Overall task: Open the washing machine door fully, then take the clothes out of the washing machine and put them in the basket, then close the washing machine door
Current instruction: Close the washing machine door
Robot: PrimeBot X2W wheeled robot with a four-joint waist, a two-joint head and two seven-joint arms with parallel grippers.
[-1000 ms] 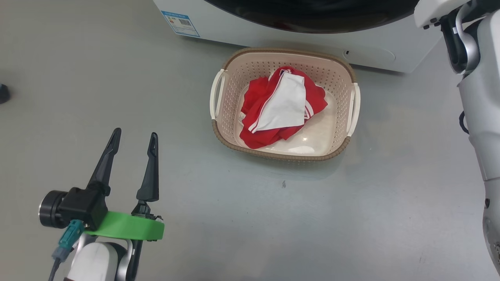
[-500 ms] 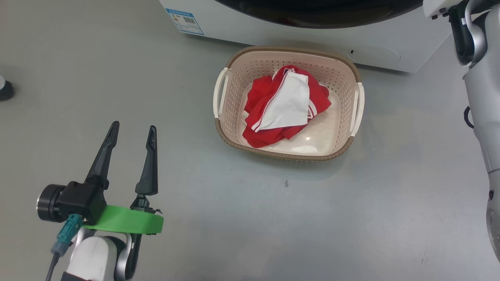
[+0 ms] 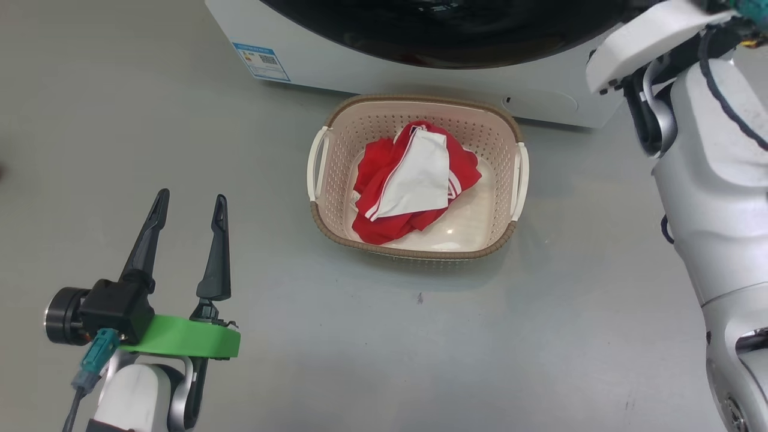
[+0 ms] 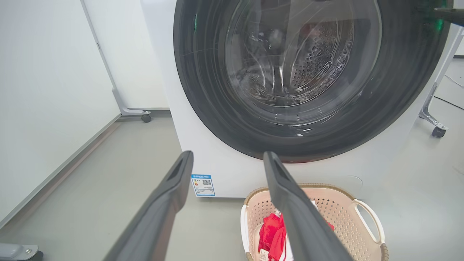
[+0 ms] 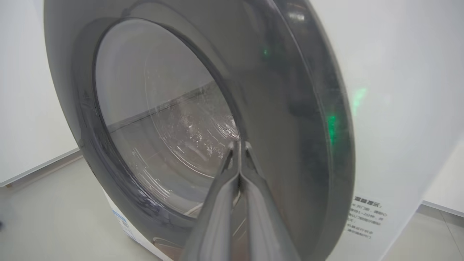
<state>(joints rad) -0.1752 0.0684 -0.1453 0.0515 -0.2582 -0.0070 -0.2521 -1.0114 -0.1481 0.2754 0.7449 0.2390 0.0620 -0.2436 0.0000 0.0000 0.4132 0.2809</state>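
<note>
The cream basket (image 3: 414, 254) stands on the grey floor in front of the white washing machine (image 3: 360, 72). The red clothes (image 3: 384, 223) with a white panel lie inside the basket. The glossy black washing machine door (image 3: 450, 36) lies close against the machine's front; its glass bowl shows the steel drum in the left wrist view. My left gripper (image 3: 191, 198) hovers open and empty at the lower left, apart from the basket. My right gripper (image 5: 239, 143) is shut, its tips at the door (image 5: 290, 108). The right forearm (image 3: 708, 180) rises at the right edge.
A blue label (image 3: 261, 60) marks the machine's lower left corner. In the left wrist view a white panel on a castor (image 4: 146, 117) stands left of the machine (image 4: 217, 163), and another castor leg (image 4: 438, 131) stands at the right. Bare floor lies left of the basket (image 4: 337, 192).
The head camera has shifted, so more of the door and the right arm shows. The left gripper stays open, the clothes lie as before in the basket.
</note>
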